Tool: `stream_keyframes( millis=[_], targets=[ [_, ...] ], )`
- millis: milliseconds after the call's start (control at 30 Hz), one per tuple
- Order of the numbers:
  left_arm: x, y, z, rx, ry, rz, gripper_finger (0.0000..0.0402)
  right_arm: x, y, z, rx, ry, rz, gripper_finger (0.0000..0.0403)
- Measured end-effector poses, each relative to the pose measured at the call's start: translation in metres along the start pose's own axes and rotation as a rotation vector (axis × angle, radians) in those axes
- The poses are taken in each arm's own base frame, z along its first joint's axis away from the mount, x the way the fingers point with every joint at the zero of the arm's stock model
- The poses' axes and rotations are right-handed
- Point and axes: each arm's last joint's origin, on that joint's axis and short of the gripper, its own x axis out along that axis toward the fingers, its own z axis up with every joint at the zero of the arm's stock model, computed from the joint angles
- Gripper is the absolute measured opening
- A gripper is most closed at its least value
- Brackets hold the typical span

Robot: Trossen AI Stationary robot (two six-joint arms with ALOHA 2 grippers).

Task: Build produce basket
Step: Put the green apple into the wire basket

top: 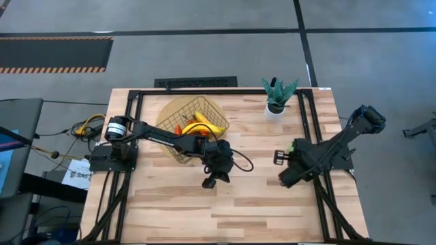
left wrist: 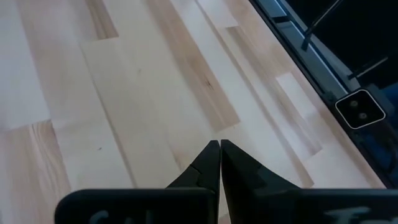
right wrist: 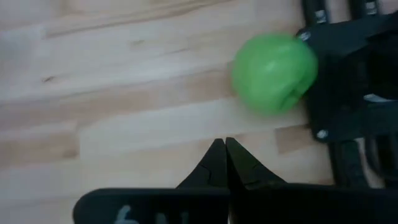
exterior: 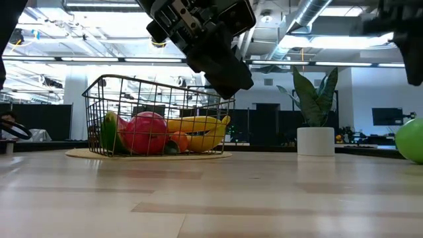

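The wire basket [top: 192, 122] [exterior: 155, 116] stands on a round tan mat at the table's far middle. It holds two yellow bananas [exterior: 198, 129], a red apple [exterior: 149, 132] and a small orange piece [exterior: 178, 141]. The green apple [right wrist: 273, 71] [exterior: 413, 140] rests on the table beside a black frame part, ahead of my right gripper. My left gripper [top: 208, 183] [left wrist: 219, 144] [exterior: 239, 82] is shut and hovers over bare wood on the near side of the basket. My right gripper [top: 283, 182] [right wrist: 224, 142] is shut too, above the table's right half.
A potted plant in a white pot [top: 276, 97] [exterior: 316, 135] stands at the far edge, right of the basket. Black frame rails [left wrist: 323, 68] run along the table's sides. A cable [top: 242, 162] loops behind the left wrist. Bare wood lies across the near half [top: 225, 211].
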Motion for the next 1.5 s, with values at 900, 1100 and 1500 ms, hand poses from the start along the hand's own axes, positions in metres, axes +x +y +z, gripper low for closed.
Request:
stream_keyframes(
  millis=[900, 1100, 1500],
  targets=[
    [-0.004, 0.006, -0.001, 0.077, -0.016, -0.060, 0.0000, 0.055, -0.022, 0.042, 0.177, 0.101, -0.204, 0.0000],
    [-0.023, 0.040, 0.008, 0.021, -0.148, 0.008, 0.0000, 0.064, -0.025, 0.037, 0.140, 0.144, -0.226, 0.0000],
    [-0.029, 0.079, 0.046, -0.031, -0.121, 0.043, 0.0000, 0.062, -0.032, 0.037, -0.013, 0.175, -0.296, 0.0000]
  ],
)
